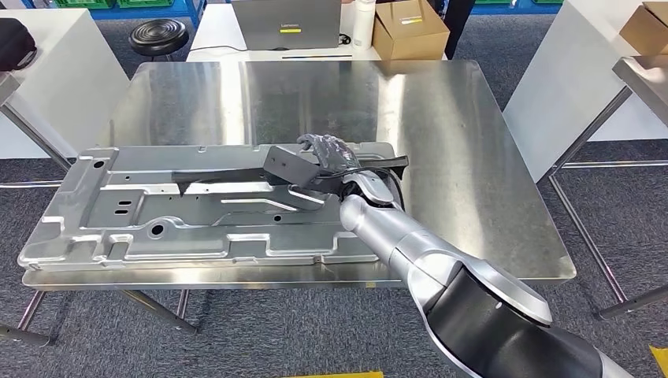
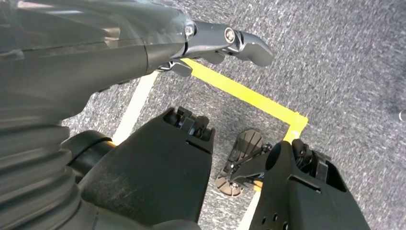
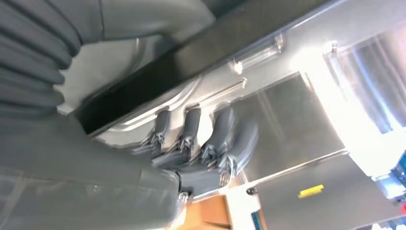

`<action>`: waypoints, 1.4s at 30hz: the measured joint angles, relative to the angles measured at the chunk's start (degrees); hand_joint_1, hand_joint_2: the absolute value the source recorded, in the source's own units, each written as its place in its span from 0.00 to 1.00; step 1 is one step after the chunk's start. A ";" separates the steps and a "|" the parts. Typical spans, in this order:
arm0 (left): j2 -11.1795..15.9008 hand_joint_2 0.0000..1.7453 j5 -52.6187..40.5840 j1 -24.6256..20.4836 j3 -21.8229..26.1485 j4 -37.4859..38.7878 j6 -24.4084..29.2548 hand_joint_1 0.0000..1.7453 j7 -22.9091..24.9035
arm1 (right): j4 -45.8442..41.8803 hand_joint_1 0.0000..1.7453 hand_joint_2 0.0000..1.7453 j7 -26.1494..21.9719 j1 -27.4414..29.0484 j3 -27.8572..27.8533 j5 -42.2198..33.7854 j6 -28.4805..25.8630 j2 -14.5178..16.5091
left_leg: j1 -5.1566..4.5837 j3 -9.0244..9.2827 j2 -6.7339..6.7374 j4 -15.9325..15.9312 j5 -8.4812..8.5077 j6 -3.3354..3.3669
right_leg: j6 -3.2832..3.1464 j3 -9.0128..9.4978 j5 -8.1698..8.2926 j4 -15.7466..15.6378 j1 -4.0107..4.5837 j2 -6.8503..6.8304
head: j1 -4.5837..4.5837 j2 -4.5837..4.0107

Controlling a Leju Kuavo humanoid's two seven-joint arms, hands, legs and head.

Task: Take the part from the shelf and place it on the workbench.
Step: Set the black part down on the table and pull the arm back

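One stainless-steel worktop [image 1: 441,118] carries a large pressed sheet-metal panel [image 1: 118,228], which lies flat along the near edge and overhangs the near left corner. On the panel rests the part [image 1: 236,175], a long dark bar with a raised black block near its middle; its thin right tip [image 1: 398,161] reaches just past the panel's right edge. The right hand [image 1: 327,151] lies over the block from the far side, fingers [image 3: 189,129] curled down against the part's far edge; they do not clamp it, though the bar hides the thumb and the right wrist view is motion-blurred. The silver right arm [image 1: 410,248] enters from the near right and covers the panel's near right corner. The left hand [image 2: 225,40] hangs over grey carpet [image 2: 344,62] marked with yellow tape [image 2: 249,96]; its fingers are partly cut off behind the wrist cover, loosely curled and holding nothing. Beyond the worktop's far edge stand a laptop [image 1: 285,24], a cardboard box [image 1: 410,30] and a black stool [image 1: 159,35], all cropped.
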 joint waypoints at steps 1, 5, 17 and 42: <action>0.00 0.50 0.23 0.01 -0.05 0.00 -0.09 0.00 0.07 | 0.05 0.00 0.00 0.07 0.05 -0.11 0.21 0.02 0.00 | 0.01 -0.01 -0.02 0.00 0.00 0.00 | 0.00 -0.01 0.00 0.00 0.01 0.00 | 0.02 0.00; -0.01 0.00 1.14 0.01 -0.04 0.00 -0.63 0.00 0.81 | 0.27 0.00 0.00 0.26 0.18 -0.60 0.79 0.05 -0.04 | 0.02 -0.03 0.00 -0.01 0.00 -0.01 | 0.00 -0.05 -0.01 0.00 0.01 0.00 | 0.03 0.00; 0.01 0.00 1.96 0.02 -0.02 0.00 -0.72 0.00 1.34 | 0.49 0.00 0.00 3.18 0.29 -4.74 -5.69 9.76 -0.12 | 0.02 -0.04 0.00 -0.01 0.00 -0.01 | 0.00 -0.05 0.00 0.00 0.01 0.00 | 0.02 0.00; 0.00 0.00 2.34 0.09 0.08 0.00 0.56 0.00 6.77 | -4.47 0.00 0.00 -3.04 -3.30 -4.37 30.62 -24.61 -0.66 | 0.02 -0.05 0.02 -0.01 0.00 -0.01 | 0.00 -0.06 0.00 0.00 0.01 0.01 | 0.04 0.00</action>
